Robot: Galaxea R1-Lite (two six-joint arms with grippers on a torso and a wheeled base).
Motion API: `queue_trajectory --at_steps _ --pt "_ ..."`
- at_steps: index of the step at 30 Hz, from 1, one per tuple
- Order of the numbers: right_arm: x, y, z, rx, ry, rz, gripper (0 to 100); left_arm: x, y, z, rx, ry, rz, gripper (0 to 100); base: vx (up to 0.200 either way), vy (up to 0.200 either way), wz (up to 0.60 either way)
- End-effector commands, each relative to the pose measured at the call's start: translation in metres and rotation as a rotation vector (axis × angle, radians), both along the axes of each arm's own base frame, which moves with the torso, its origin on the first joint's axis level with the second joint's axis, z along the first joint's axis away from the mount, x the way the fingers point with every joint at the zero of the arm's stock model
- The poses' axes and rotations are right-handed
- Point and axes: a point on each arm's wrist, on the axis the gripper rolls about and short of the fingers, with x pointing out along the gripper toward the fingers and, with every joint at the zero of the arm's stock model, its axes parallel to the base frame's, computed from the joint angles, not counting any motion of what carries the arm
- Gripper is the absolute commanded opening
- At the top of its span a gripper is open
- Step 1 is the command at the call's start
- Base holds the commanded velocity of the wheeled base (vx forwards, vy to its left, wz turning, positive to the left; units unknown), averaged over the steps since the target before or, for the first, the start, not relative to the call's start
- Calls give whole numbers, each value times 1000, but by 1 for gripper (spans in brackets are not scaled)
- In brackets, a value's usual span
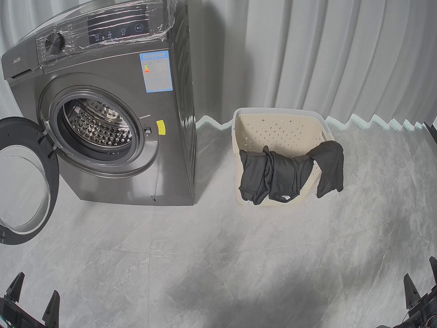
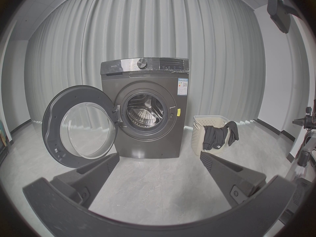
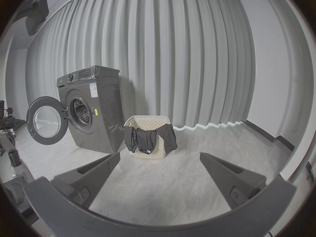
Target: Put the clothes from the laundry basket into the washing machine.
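Dark clothes [image 1: 277, 174] over basket [image 1: 277, 111] rim, far ahead of left tool [image 1: 38, 283], right tool [image 1: 419, 267]; both spread apart

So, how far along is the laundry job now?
Done: the washing machine door stands open, and the drum looks empty. In hand: nothing; the left gripper and right gripper are both open, low and far from the laundry basket. Left: the dark clothes draped over its rim must all go in.

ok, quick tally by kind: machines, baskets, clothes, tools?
washing machine: 1, door open
laundry basket: 1
dark clothes: 1 bundle draped over the basket's rim; separate pieces cannot be told
tools: 2, left tool and right tool, both open
Total: 5
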Motion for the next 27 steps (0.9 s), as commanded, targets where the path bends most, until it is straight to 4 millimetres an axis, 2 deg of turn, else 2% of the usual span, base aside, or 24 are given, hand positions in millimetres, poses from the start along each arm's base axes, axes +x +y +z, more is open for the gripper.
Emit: queue_trajectory --at_steps 1,7,16,27 --pt "0 0 -5 0 2 1 100 0 0 -4 -2 -3 0 100 200 0 0" --pt "0 0 -5 0 2 1 100 0 0 -4 0 -3 0 100 200 0 0" --pt "0 0 -5 0 2 1 100 0 0 -4 -2 -3 0 100 0 0 0" --pt "0 0 -5 0 2 1 100 0 0 -4 0 -3 0 100 0 -200 0"
